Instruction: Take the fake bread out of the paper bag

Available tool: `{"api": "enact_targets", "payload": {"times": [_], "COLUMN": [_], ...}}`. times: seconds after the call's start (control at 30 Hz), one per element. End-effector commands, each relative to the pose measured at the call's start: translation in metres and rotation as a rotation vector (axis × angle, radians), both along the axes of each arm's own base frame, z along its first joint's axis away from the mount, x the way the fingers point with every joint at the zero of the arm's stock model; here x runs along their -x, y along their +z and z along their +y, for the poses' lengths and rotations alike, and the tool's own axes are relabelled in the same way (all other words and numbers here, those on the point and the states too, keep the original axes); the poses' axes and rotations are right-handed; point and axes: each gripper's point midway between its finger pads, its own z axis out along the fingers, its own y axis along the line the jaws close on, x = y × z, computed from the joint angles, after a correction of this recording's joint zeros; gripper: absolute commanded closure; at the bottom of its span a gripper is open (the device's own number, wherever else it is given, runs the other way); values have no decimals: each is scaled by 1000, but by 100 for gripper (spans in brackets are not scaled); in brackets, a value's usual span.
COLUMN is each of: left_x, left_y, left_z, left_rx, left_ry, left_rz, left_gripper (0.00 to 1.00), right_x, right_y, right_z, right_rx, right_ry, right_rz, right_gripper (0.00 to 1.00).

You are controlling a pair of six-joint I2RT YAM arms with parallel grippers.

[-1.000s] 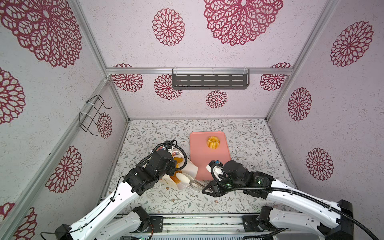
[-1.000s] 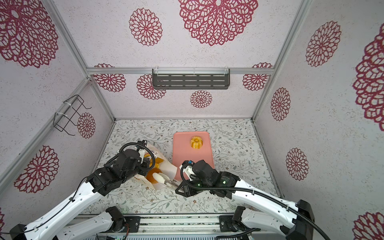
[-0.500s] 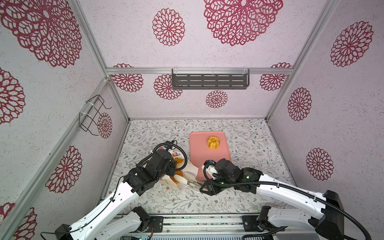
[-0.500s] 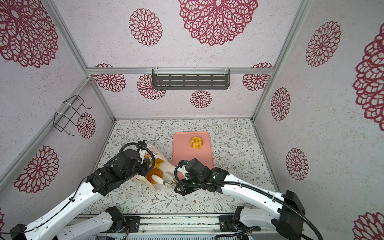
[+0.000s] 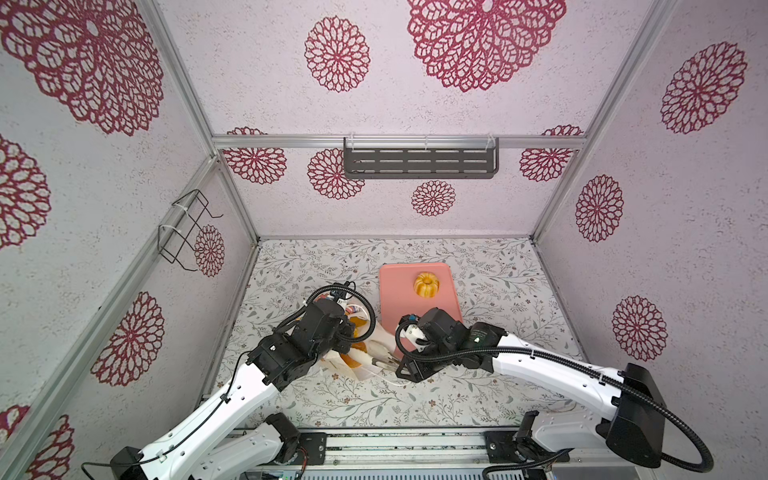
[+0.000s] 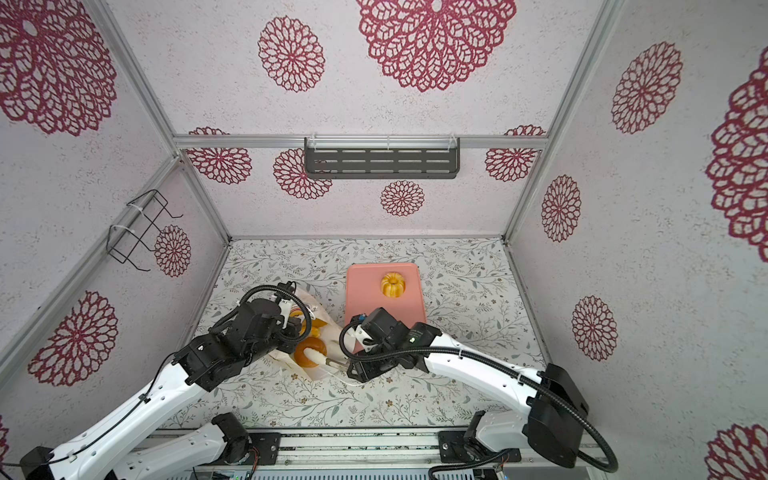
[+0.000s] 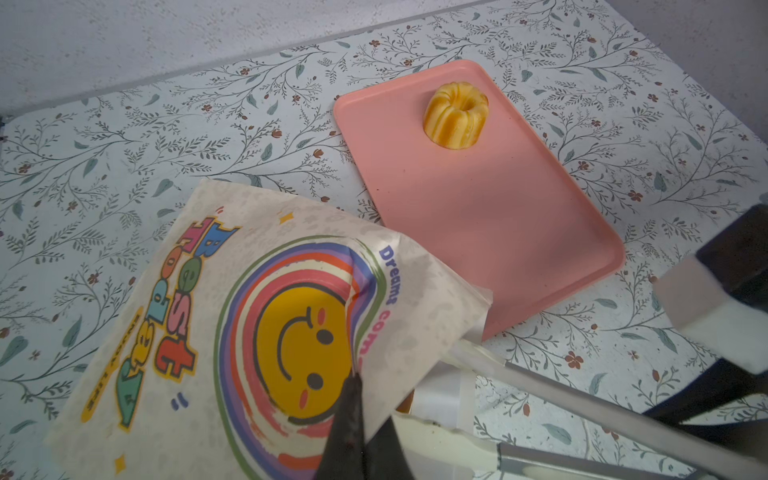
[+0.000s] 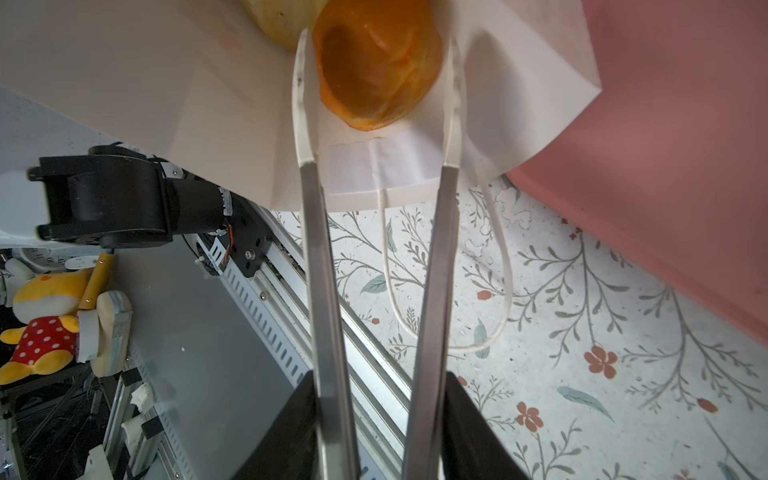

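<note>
**Now straddled: an orange pastry [image 8: 378, 70] between the parted fingers of the right gripper [image 8: 378, 35]**

The pastry is seen in the right wrist view just inside the mouth of the paper bag [image 7: 208, 291], which lies on its side on the table [image 5: 478, 386]. One long finger is set at each flank of the pastry. The fingers are held apart, and no clamping is shown. A paler pastry [image 8: 274, 20] is partly seen just behind it, and a cord handle [image 8: 503, 270] trails on the table below the mouth. The bag's upper wall is pinched by the left gripper [image 7: 353, 390], its jaws pressed together on the paper beside a printed smiling face. One fluted pastry [image 7: 455, 114] rests on the pink tray [image 7: 498, 216], well apart from both grippers.

Against the view of a second ago, the right gripper has been carried downward, from outside the bag's mouth into it, and its fingers have been spread wider. The left gripper and the bag are found where they were.

In both top views the right arm [image 5: 540, 365] is stretched low across the table, with the gripper pointed left and steeply down. The left arm [image 5: 232, 395] is bent in from the left, its wrist raised over the bag.
</note>
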Motion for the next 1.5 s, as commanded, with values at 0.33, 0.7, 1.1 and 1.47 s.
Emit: {"api": "enact_targets", "payload": {"times": [0.33, 0.7, 1.1, 1.47], "left_x": [0, -8, -30, -34], "left_y": [16, 20, 19, 9], "left_z": [-11, -5, 27, 40], "left_rx": [56, 78, 18, -61], "left_ry": [-29, 69, 342, 423], "left_rz": [-35, -45, -79, -63], "left_gripper": [100, 100, 100, 100], "right_x": [-9, -1, 4, -16], "right_y": [15, 37, 73, 86], "right_z": [20, -3, -48, -126], "right_rx": [-52, -54, -99, -94], "right_ry": [54, 21, -98, -379], "right_rz": [-24, -52, -129, -216], "right_gripper": [70, 100, 100, 100]}}
